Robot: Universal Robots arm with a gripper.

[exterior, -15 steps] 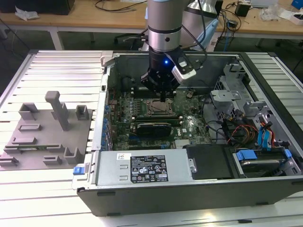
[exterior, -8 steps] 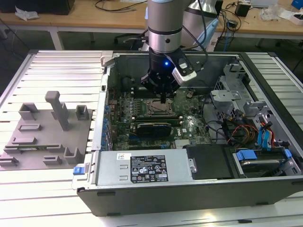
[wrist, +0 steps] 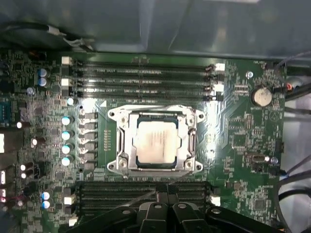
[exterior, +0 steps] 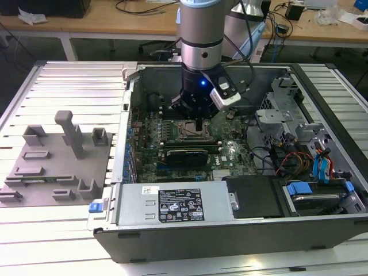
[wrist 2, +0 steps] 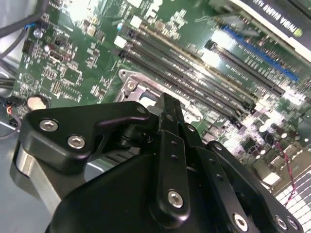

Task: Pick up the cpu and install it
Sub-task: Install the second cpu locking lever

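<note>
cpu [wrist: 156, 141] seated in socket [wrist: 156, 141] | gripper [wrist: 167, 193] above, fingers apparently together, empty

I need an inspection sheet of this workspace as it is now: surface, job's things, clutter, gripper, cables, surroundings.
Surface: ribbed metal table carrying an open computer case.
Job's things: cpu lies inside the metal-framed socket on the motherboard.
Clutter: grey plastic tray with blocks, at the exterior view's left.
Gripper: gripper hangs over the socket, fingers together, holding nothing.
Cables: coloured wires in the case at the exterior view's right.
Surroundings: wooden benches behind.
</note>
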